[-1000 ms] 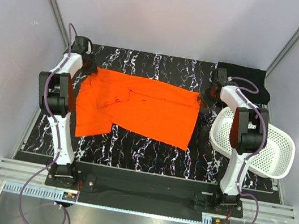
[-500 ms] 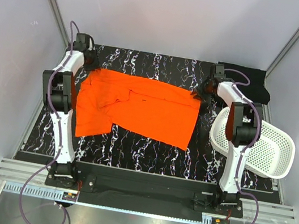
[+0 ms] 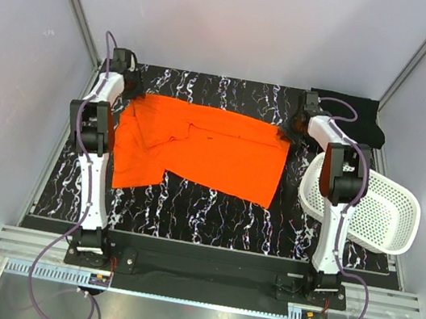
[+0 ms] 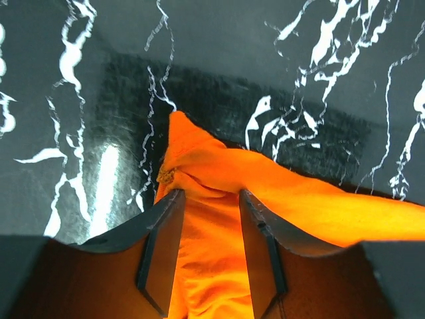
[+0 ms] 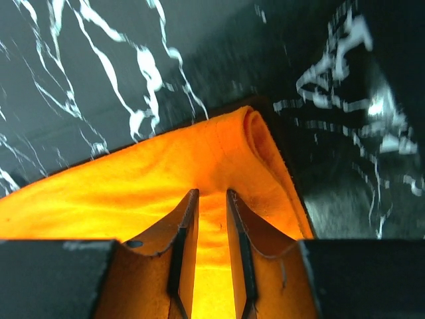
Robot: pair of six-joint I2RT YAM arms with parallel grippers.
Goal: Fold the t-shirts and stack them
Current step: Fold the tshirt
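Two arms are reaching out from the near edge, and the white perforated basket [image 3: 387, 217] is sitting tilted beside the right arm on the black marbled table [image 3: 212, 213]. Mid-table, the orange t-shirt [image 3: 214, 151] is lying spread out, creased at its left. At its far corners, the right gripper [image 5: 211, 193] is pressing on the cloth with slightly open jaws. The left gripper [image 4: 207, 193] is straddling bunched fabric with its jaws apart, and I cannot tell whether it is gripping. Far right, the black t-shirt [image 3: 359, 117] is lying in the corner.
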